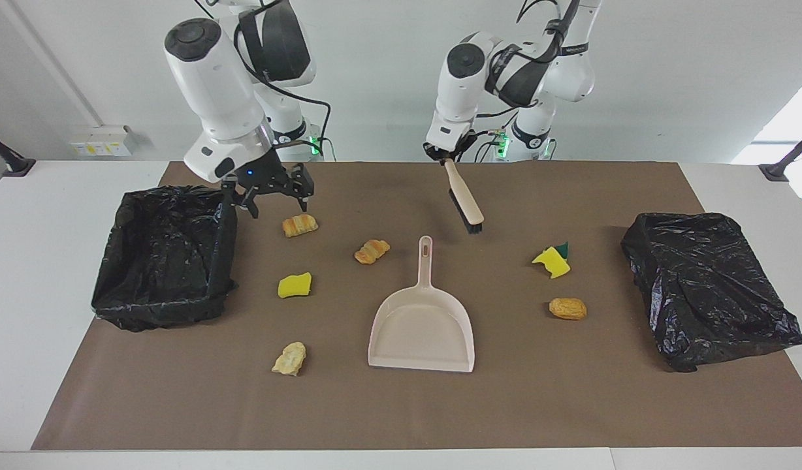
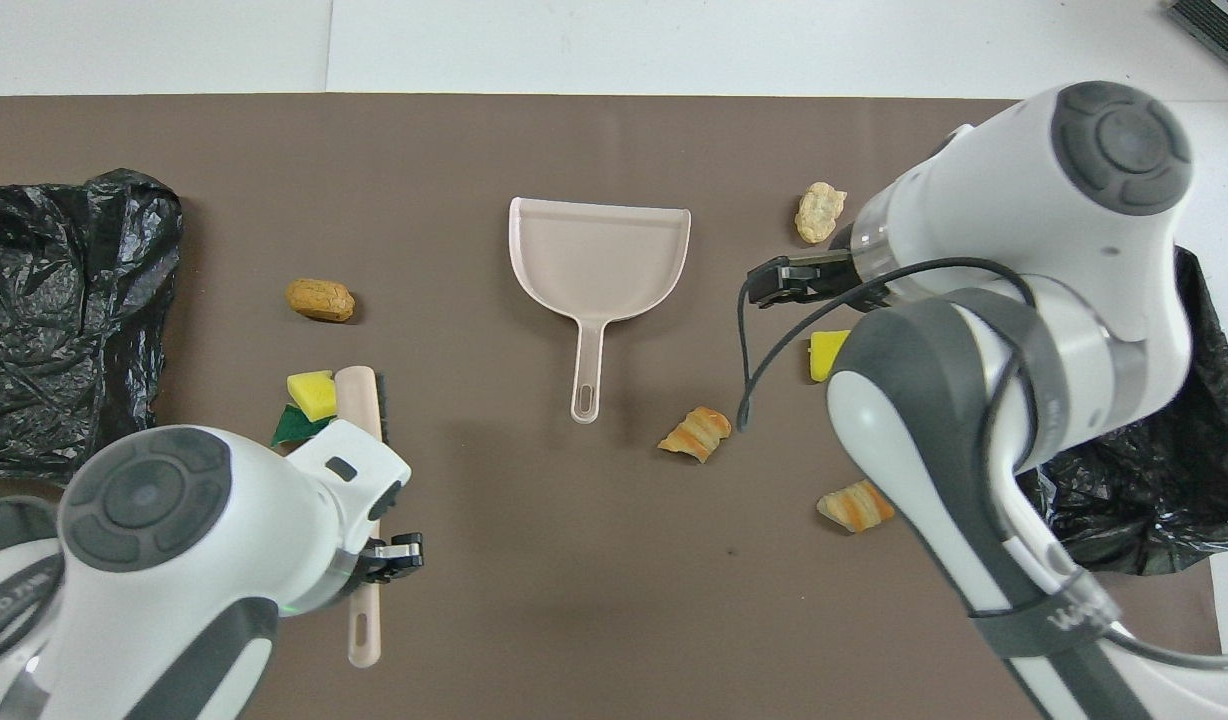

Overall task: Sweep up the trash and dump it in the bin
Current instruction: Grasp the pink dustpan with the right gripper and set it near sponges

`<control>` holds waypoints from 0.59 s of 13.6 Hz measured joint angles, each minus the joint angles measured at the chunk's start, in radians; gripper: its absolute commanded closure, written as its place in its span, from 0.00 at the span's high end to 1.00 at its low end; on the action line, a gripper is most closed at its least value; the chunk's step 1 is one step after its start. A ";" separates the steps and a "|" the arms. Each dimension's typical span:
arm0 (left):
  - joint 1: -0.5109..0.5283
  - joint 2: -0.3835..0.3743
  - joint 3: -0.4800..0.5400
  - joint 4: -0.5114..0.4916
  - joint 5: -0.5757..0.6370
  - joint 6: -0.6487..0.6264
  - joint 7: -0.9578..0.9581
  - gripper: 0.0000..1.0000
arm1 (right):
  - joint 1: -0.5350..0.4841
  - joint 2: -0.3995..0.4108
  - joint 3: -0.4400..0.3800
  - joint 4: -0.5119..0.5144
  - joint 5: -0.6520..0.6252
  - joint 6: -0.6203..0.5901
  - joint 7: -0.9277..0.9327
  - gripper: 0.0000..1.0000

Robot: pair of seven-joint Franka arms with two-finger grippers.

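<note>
Facing view first: the left pincer (image 1: 448, 155) is pinched tight on the handle of the beige brush (image 1: 464, 203), which hangs tilted with its bristles down, up in the air at about 1 o'clock from the dustpan (image 1: 422, 326) handle. The right pincer (image 1: 274, 196) has its fingers spread wide with nothing in them, hanging over the mat between the open black-lined bin (image 1: 166, 254) and the striped croissant piece (image 1: 300, 225). The trash is all loose on the brown mat (image 1: 571, 405) of the tabletop: a second croissant piece (image 1: 372, 251) at roughly 11 o'clock from the dustpan pan, a plain yellow sponge (image 1: 294, 285) at 9 o'clock, a pale bread lump (image 1: 289, 358) at about 8 o'clock, then a green-backed sponge (image 1: 552, 260) at 2 o'clock and a brown bread roll (image 1: 567, 308) at 3 o'clock. A crumpled black bag (image 1: 708, 287) sits at the left arm's end (looks closed over, can't see inside). Overhead view: the brush (image 2: 359, 420) covers part of the green-backed sponge (image 2: 310, 400), the roll (image 2: 319, 299) lies at 12 o'clock from that sponge, and the dustpan (image 2: 599, 255) is mid-mat, handle pointing at the robots. The right arm hides most of the yellow sponge (image 2: 826, 353); both croissant pieces (image 2: 696, 432) (image 2: 856, 505) and the bread lump (image 2: 820, 211) show clearly.
</note>
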State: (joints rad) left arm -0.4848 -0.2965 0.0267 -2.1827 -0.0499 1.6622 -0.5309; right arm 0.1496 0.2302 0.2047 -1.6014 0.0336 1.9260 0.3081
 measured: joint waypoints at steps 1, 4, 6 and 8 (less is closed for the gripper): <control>0.063 0.010 -0.001 0.000 0.017 0.000 0.078 0.00 | 0.040 0.018 0.001 0.000 -0.025 0.030 0.065 1.00; 0.240 0.041 0.000 0.002 0.055 0.024 0.294 0.00 | 0.152 0.083 0.002 0.000 -0.071 0.119 0.263 1.00; 0.321 0.054 0.000 0.003 0.060 0.068 0.370 0.00 | 0.219 0.147 0.002 0.001 -0.125 0.193 0.373 1.00; 0.364 0.065 -0.001 0.003 0.075 0.082 0.423 0.00 | 0.278 0.206 0.001 0.003 -0.185 0.247 0.470 1.00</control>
State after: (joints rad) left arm -0.1204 -0.2318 0.0261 -2.1800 0.0256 1.7441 -0.1074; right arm 0.4272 0.4359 0.2055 -1.5982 -0.1515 2.1730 0.7784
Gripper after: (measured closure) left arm 0.740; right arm 0.000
